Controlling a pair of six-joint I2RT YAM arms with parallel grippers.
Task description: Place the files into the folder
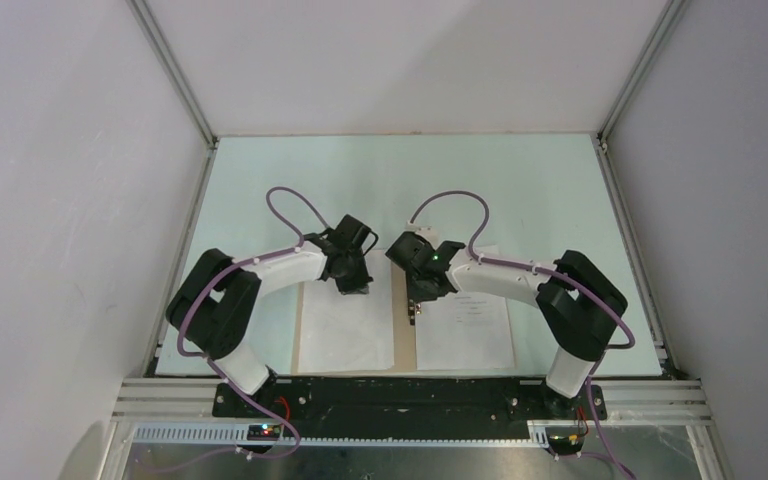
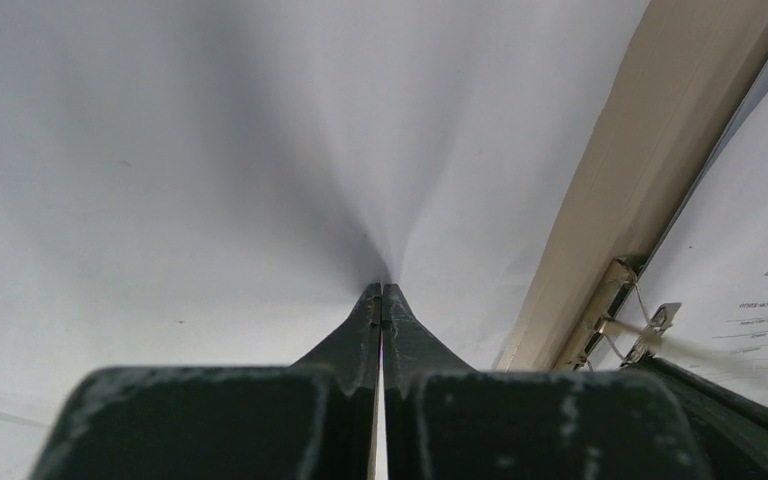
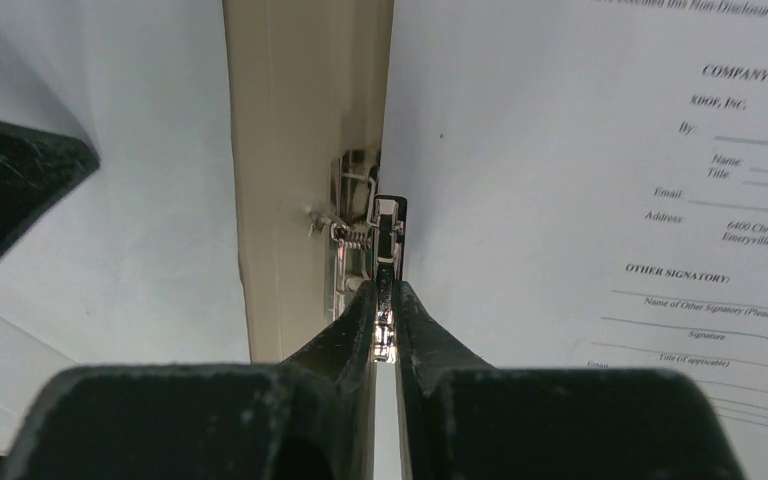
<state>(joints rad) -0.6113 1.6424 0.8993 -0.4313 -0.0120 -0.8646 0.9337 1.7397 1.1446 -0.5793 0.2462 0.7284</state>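
The tan folder (image 1: 405, 340) lies open near the table's front edge. The blank sheet (image 1: 345, 335) lies on its left half and the printed sheet (image 1: 465, 325) on its right half. My left gripper (image 1: 353, 288) is on the blank sheet, in from its far edge. In the left wrist view it (image 2: 381, 292) is shut on the blank sheet (image 2: 160, 150), which puckers into a ridge at the tips. My right gripper (image 1: 415, 315) is over the spine. In the right wrist view it (image 3: 387, 292) is shut on the metal clip's lever (image 3: 389, 215), between the spine (image 3: 290, 150) and the printed sheet (image 3: 560, 150).
The pale green table (image 1: 410, 180) is walled by white panels on the left, back and right. A metal rail (image 1: 410, 392) runs along the near edge, by the arm bases. Part of the left gripper (image 3: 10, 190) shows at the left of the right wrist view.
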